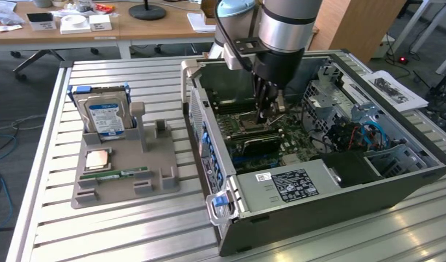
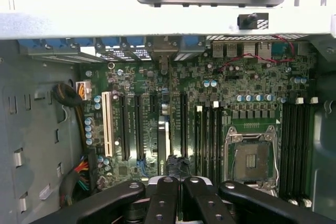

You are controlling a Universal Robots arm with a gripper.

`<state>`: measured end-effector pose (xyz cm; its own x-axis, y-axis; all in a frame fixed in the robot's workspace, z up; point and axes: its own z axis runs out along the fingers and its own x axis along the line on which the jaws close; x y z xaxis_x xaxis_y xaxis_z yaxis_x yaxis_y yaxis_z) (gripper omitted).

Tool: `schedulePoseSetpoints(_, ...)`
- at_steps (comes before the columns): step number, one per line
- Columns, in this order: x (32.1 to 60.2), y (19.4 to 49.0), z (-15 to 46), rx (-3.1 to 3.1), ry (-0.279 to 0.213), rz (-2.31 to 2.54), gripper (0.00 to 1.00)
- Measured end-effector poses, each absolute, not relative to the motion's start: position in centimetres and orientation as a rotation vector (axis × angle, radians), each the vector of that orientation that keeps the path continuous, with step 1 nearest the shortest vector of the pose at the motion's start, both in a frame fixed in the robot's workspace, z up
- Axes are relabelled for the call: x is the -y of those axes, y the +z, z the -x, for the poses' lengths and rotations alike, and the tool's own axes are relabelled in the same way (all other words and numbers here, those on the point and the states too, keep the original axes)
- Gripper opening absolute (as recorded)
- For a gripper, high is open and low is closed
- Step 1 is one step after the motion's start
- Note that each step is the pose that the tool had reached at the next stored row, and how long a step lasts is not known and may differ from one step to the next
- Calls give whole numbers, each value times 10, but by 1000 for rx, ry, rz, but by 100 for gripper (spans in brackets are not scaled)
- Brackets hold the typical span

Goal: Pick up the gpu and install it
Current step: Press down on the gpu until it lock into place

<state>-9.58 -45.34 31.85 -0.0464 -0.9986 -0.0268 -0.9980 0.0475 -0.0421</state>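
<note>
Green-and-dark gpu (image 2: 163,145) is seen edge-on, upright in a motherboard (image 2: 210,108) slot inside the open computer case (image 1: 397,180) | hand (image 2: 178,190) is closed just above its top edge | placing judged done; full seating cannot be told.

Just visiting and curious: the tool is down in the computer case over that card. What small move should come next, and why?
Probably a gentle press straight down. The tool is shut right over the gpu, which stands on edge in line with a long slot on the motherboard. I cannot tell whether it is fully seated.
</note>
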Motion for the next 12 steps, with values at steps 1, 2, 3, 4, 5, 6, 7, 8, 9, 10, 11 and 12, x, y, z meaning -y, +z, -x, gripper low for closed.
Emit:
schedulePoseSetpoints(1,453,318,96,-2238,-16,2135,11)
schedulePoseSetpoints(2,452,318,96,-2239,-14,2135,11)
schedulePoseSetpoints(3,452,318,96,-2241,-11,2135,11)
schedulePoseSetpoints(4,451,318,96,-2244,-7,2136,11)
schedulePoseSetpoints(5,451,317,96,-2248,0,2138,11)
schedulePoseSetpoints(6,451,317,96,-2252,7,2140,11)
schedulePoseSetpoints(7,451,317,96,-2255,10,2142,11)
schedulePoseSetpoints(8,451,317,96,-2256,12,2142,11)
schedulePoseSetpoints(9,451,317,96,-2255,12,2142,11)
schedulePoseSetpoints(10,451,315,96,-2255,12,2142,11)
schedulePoseSetpoints(11,451,314,96,-2255,12,2142,11)
schedulePoseSetpoints(12,451,312,96,-2255,12,2142,11)
